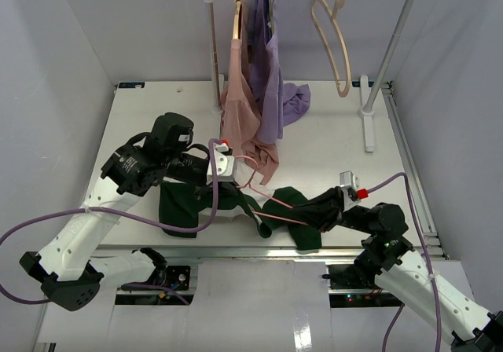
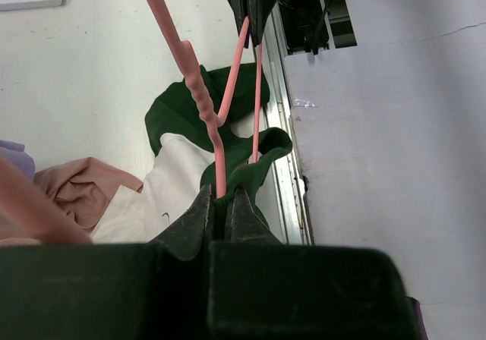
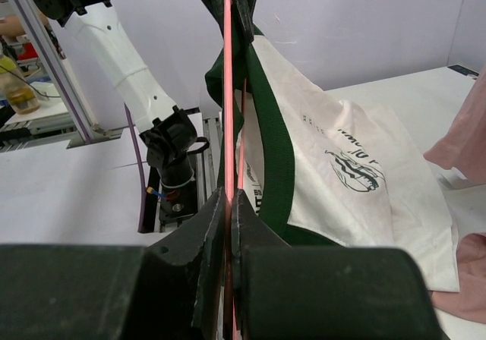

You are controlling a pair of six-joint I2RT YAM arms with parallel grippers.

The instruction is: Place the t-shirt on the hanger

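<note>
Both hands are gripping the thin, pale pink wire hanger (image 2: pixel 199 97). The left hand (image 2: pixel 220 200) is pinching one stretch of the wire, fingers together on it, and the right hand (image 3: pixel 228 197) is clamping another stretch the same way. The cream-white t-shirt with dark green sleeves (image 3: pixel 334 158) is hanging down towards the white worktop (image 1: pixel 338 148) near its front edge, with one green-edged fold pinched along with the hanger in the left hand. The step looks like feeding the hanger into the shirt. It is calling for firm grips, a level wire, and slow sliding, so the fold is not slipping off or dragging in the dusty-pink garment (image 1: pixel 244 108) nearby.
</note>
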